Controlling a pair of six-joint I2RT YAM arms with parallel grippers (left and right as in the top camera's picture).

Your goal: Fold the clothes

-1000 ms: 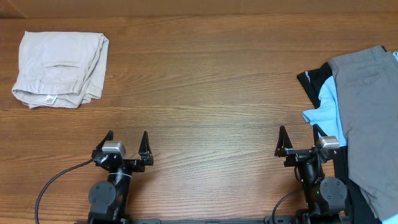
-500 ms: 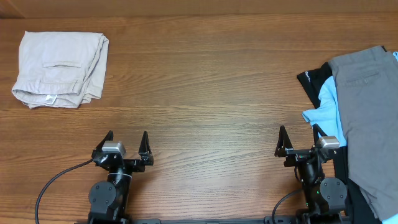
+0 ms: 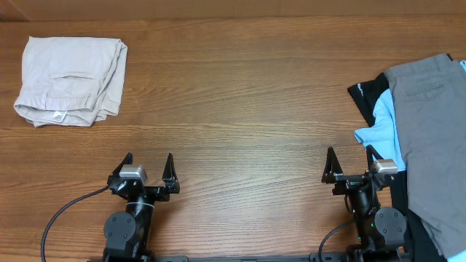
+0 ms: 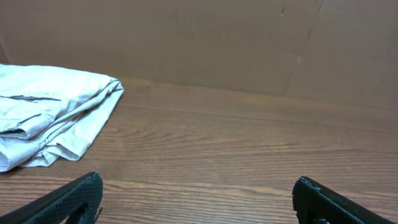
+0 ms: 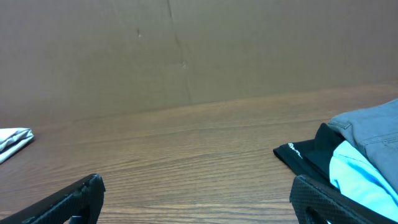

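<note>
The grey shorts (image 3: 431, 138) lie unfolded on top of a pile at the table's right edge, slit pocket up; a corner shows in the right wrist view (image 5: 373, 130). My right gripper (image 3: 352, 161) is open and empty near the front edge, just left of the pile; its fingers frame bare wood in the right wrist view (image 5: 198, 198). My left gripper (image 3: 148, 164) is open and empty at the front left, over bare wood in the left wrist view (image 4: 198, 198).
Folded pale beige shorts (image 3: 71, 80) lie at the far left, also in the left wrist view (image 4: 53, 118). A light blue T-shirt (image 3: 380, 122) and a black garment (image 3: 368, 93) lie under the grey shorts. A cardboard wall (image 4: 205, 43) stands behind the table.
</note>
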